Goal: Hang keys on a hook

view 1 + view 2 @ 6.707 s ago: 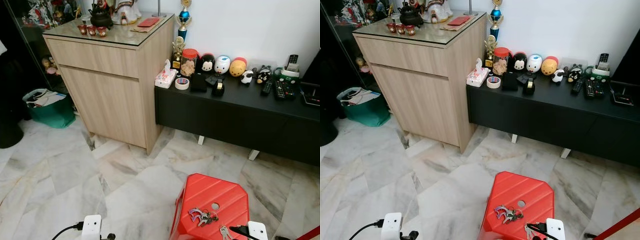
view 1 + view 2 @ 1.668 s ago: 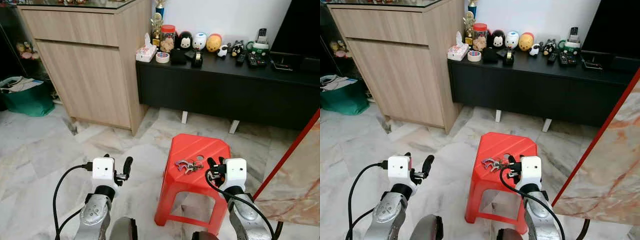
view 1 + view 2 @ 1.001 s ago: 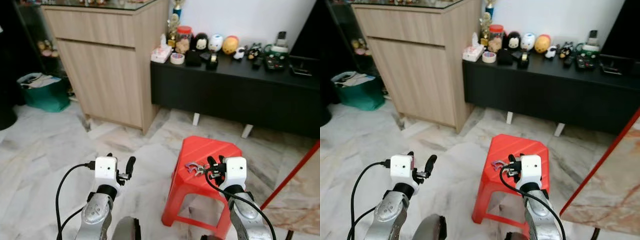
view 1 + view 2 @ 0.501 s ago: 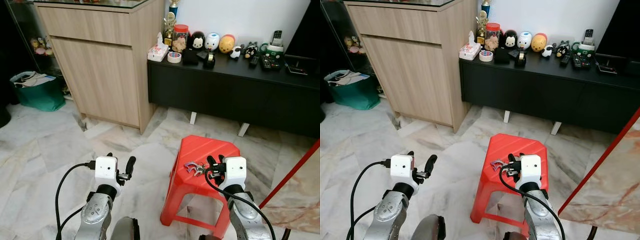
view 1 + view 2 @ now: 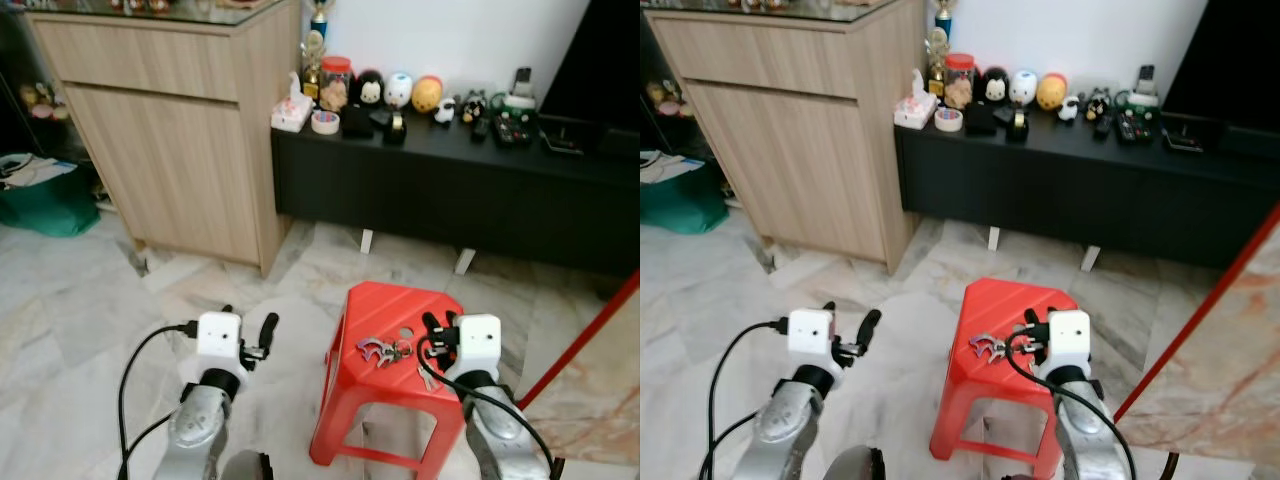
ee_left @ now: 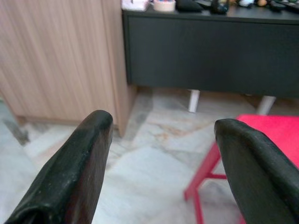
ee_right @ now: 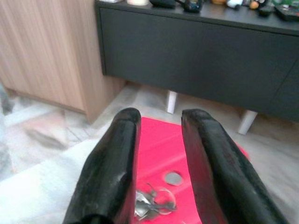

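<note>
Right hand [image 5: 436, 333] is held low over the near right part of the red stool [image 5: 372, 306], its black fingers [image 7: 112, 168] parted by a narrow gap and nothing gripped between them. Keys [image 5: 378, 350] are seen lying in a bunch on the stool's top, just beside that hand, with a smaller bunch [image 5: 424, 376] under it. Left hand [image 5: 262, 332] is held out over the marble floor [image 5: 100, 300], fingers wide apart and empty
</note>
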### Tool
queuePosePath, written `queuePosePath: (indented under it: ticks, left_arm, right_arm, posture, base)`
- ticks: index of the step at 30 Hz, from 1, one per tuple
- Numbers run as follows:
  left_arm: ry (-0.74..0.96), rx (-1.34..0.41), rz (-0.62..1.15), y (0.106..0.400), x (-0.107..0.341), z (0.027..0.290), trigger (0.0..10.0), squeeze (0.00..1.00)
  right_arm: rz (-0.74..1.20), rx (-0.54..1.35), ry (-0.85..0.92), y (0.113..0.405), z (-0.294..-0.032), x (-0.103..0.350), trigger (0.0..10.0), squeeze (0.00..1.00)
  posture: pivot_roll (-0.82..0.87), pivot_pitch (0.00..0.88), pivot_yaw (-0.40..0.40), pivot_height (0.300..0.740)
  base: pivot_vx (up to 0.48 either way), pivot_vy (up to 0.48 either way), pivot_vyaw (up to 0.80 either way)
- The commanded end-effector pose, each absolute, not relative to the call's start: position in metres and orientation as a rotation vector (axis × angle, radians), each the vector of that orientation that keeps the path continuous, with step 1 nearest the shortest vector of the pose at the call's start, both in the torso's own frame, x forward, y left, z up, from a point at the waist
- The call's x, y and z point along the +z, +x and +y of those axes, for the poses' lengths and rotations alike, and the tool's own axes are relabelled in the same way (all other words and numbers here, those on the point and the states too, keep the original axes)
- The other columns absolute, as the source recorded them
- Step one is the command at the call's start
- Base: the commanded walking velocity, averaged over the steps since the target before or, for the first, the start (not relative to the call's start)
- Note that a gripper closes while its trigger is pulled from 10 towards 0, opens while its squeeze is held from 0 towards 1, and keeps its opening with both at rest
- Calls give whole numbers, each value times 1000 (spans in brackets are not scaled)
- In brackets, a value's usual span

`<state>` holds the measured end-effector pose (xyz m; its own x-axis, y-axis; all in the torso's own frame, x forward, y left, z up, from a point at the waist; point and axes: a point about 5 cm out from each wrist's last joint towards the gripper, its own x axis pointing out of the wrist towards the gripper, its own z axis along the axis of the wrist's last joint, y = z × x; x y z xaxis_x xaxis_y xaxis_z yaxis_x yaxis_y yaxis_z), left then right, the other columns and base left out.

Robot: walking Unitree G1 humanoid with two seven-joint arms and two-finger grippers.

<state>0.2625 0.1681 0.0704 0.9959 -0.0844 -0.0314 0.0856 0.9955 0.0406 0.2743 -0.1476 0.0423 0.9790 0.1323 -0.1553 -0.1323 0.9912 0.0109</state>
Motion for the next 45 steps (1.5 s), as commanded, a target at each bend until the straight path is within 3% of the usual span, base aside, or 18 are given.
queuePosePath:
  ticks: [1,24,45]
  left_arm:
    - [19,-113,24,264,72,157,10000,0]
    - [19,-110,25,263,71,157,10000,0]
    - [21,-127,23,264,71,155,10000,0]
  right_arm:
    - [161,101,-18,273,-160,42,10000,0]
    - [197,97,-49,272,-162,34,10000,0]
    - [277,97,-73,267,-168,15,10000,0]
  posture:
    - [4,0,-35,632]
    - [4,0,-38,632]
    - [3,0,-37,632]
  base:
    - [289,0,0]
    - [289,0,113]
    - [62,0,0]
